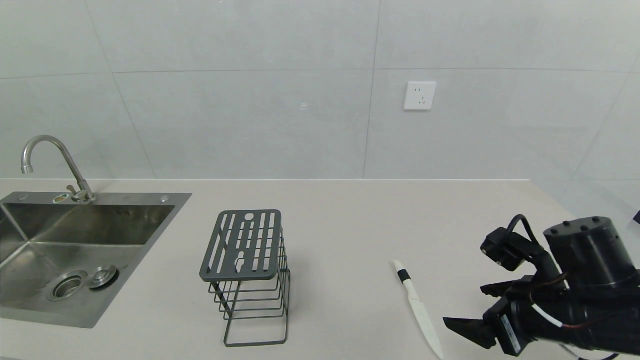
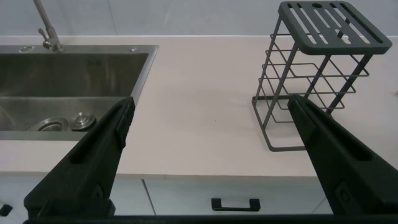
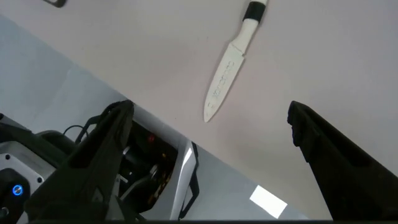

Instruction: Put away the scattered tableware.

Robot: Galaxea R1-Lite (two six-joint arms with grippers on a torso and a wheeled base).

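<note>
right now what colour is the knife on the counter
The knife is white with a black band on its handle, clearest in the right wrist view.

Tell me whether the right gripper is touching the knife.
Apart. The right wrist view shows the knife lying on the counter ahead of the open right gripper, with bare counter all round the blade.

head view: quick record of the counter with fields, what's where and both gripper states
knife: flat on counter, right of rack, untouched
rack: upright, mid counter
sink: left end of counter
right gripper: open, just right of knife
left gripper: open, holding nothing
</note>
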